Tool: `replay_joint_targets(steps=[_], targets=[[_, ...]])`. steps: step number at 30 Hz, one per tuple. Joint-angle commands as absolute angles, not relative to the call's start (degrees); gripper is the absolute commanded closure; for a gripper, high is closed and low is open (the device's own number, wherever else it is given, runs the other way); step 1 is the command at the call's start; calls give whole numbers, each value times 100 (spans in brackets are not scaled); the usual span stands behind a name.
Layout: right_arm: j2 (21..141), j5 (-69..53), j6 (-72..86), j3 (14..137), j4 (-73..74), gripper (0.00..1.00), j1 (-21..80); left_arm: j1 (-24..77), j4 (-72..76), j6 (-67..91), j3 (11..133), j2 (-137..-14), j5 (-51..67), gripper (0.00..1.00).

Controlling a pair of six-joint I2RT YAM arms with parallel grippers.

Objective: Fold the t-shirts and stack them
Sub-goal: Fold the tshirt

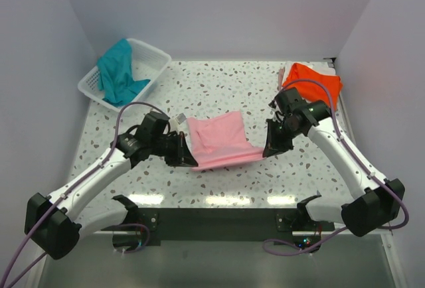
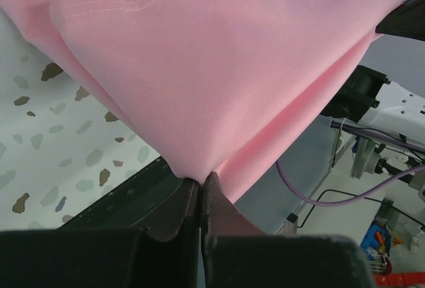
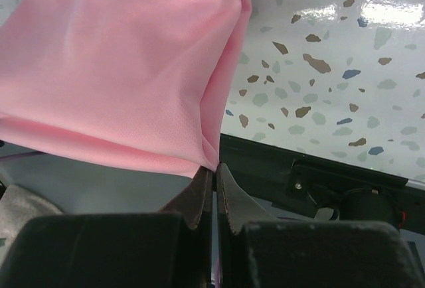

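Both arms reach inward, well above the tabletop (image 1: 219, 82) near its front edge, wrists facing each other. Pink t-shirt (image 1: 222, 141) spans between them in smooth doubled layers, front edge sagging. Orange t-shirt (image 1: 312, 82) lies crumpled at the far right corner. Teal t-shirt (image 1: 119, 75) drapes over the white basket (image 1: 158, 54) at the far left corner. Left fingers (image 2: 174, 212) are clenched on the pink t-shirt's left corner, right fingers (image 3: 196, 202) on its right corner.
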State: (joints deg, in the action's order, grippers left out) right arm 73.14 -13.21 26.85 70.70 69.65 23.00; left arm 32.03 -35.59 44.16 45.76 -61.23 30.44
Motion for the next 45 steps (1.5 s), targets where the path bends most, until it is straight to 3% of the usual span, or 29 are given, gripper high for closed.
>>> replay_joint_targets(steps=[1,23,45], targets=[[7137,-580,2715,7286,7524,100,2215,3173,-4245,4473,4553,-5898,3102,100],[9008,-167,2619,8761,6662,100,2206,2928,-2866,4500,4016,-6890,3708,100],[11521,-18,2514,11161,6583,100,2039,1231,-2549,3665,5554,-9297,4728,100]])
